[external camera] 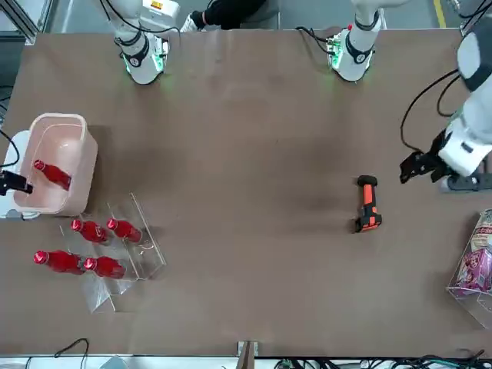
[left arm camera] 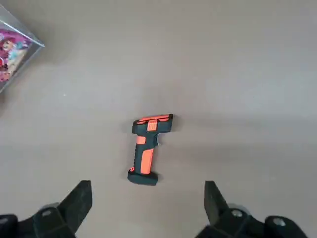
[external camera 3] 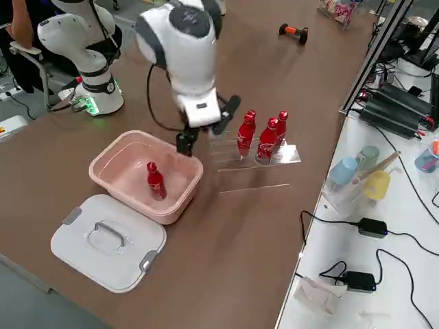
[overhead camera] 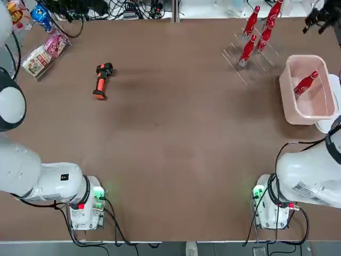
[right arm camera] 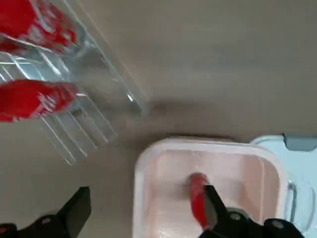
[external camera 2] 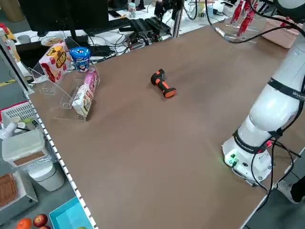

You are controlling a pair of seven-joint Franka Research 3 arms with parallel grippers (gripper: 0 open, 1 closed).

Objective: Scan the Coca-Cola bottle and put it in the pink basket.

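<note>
Five bottles: one Coca-Cola bottle (overhead camera: 306, 84) lies slanted inside the pink basket (overhead camera: 290, 101), cap toward the far rim; four identical red bottles (overhead camera: 248, 49) stand in the clear rack (overhead camera: 241, 64) just beside it
Baskets: one, at the table's right edge; its white lid (external camera 3: 106, 240) lies flat on the table next to it
Scanners: one black-and-orange scanner (overhead camera: 102, 80) on its side on bare tabletop, well apart from the basket
Right gripper (external camera 3: 207, 125): raised over the basket's far rim, between basket and rack; claw spread wide, holding nothing
Left gripper (external camera: 421, 165): above the table near the scanner; claw wide, empty
Snack packs (overhead camera: 43, 52): in a clear holder at the far left corner
</note>
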